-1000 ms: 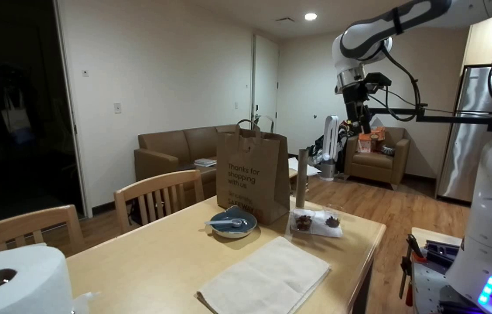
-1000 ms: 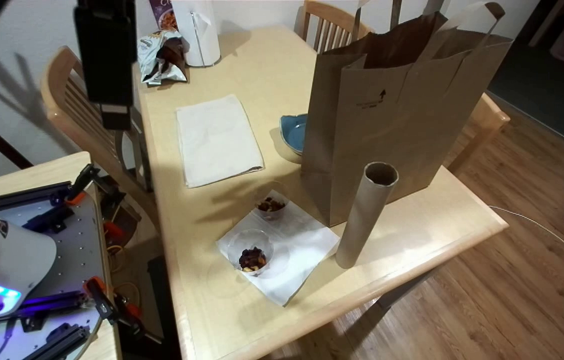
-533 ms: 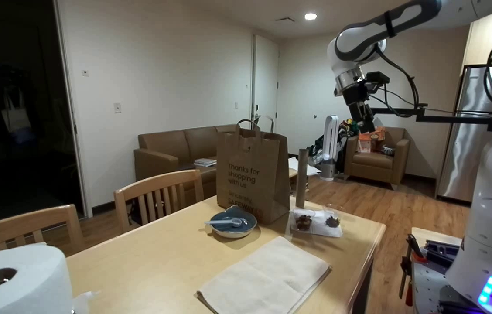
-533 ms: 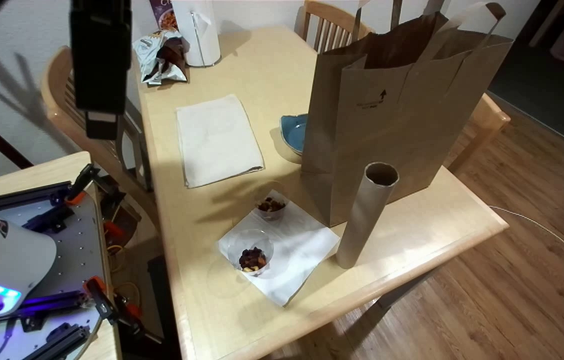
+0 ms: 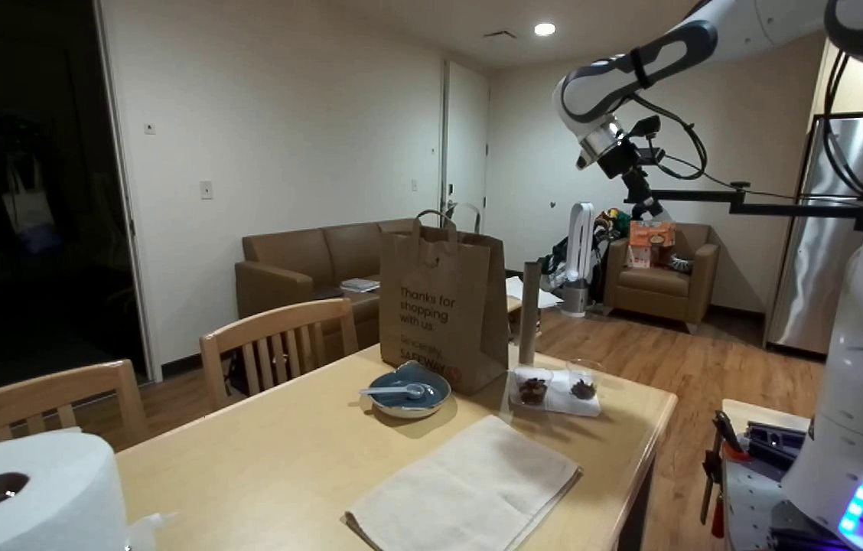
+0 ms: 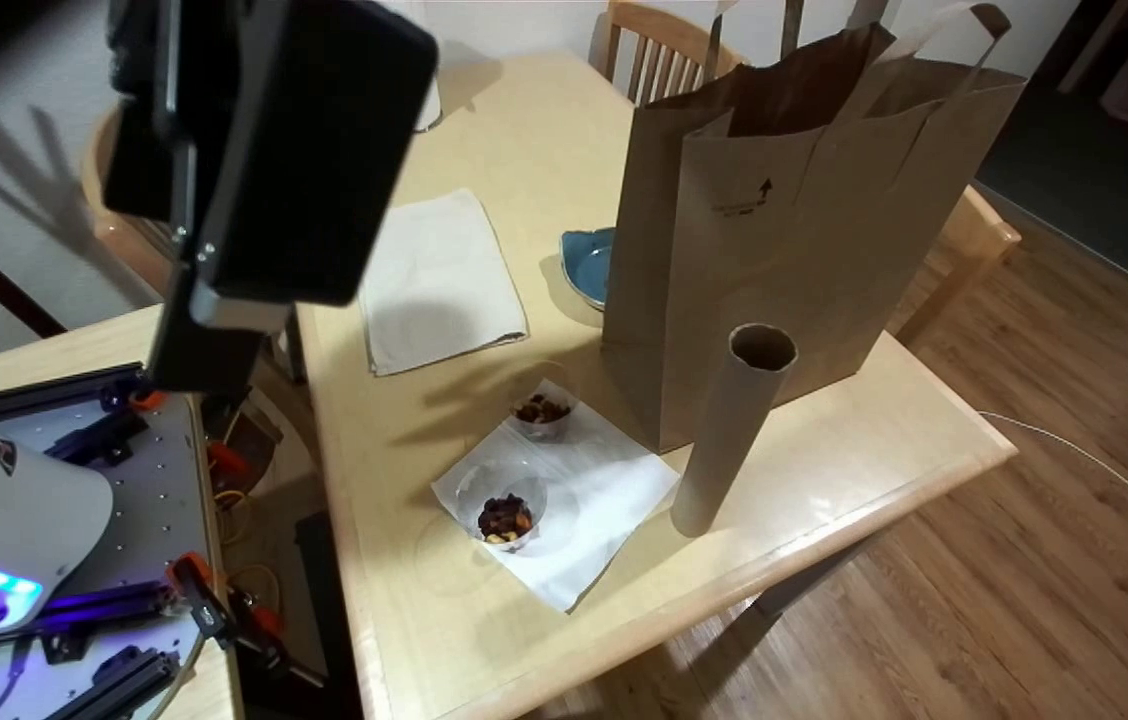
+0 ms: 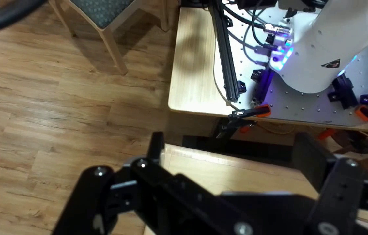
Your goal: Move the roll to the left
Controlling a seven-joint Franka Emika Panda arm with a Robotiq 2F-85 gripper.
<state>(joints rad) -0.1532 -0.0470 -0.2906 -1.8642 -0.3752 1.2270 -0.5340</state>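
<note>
- Wrist view shows the gripper [image 7: 233, 153] with its jaws set wide apart, holding nothing, facing the robot's base [image 7: 321, 62] across the edge of the table [image 7: 203, 173].
- I take the upright cardboard tube [image 6: 732, 430] for the roll; it stands near the table's end, ungripped.
- My guess: the approach is in hand; next, swing outward and lower around the tube.
- Close quarters: Safeway paper bag [image 5: 439, 302] just beside it, and a paper napkin [image 6: 614, 500] bearing plastic cups [image 6: 480, 490]. Freest room looks along the table's end, near the drop.
- Whose left, I can't tell.
</note>
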